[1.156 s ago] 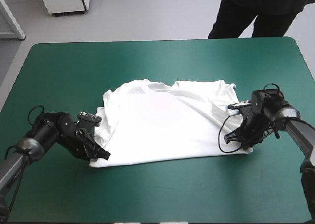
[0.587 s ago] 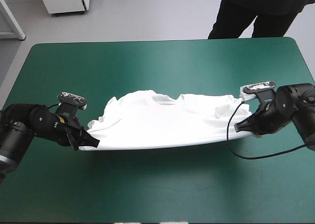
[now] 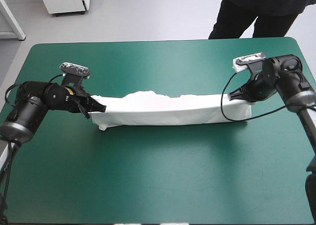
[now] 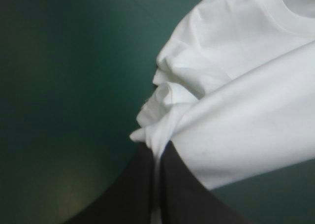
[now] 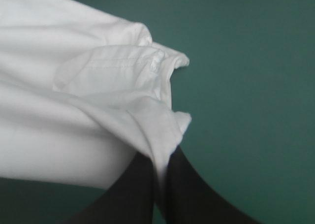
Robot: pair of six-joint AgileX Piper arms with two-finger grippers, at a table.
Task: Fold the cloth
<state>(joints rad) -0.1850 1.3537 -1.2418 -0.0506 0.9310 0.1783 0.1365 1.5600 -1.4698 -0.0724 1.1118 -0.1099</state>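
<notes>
Stretching left to right across the teal-green cover (image 3: 158, 175), the T-shirt (image 3: 163, 111) forms a long narrow band parallel to the near edge. The left gripper (image 3: 98, 108) pinches its left end and the right gripper (image 3: 238, 97) its right end, both nearly closed on cloth.
</notes>
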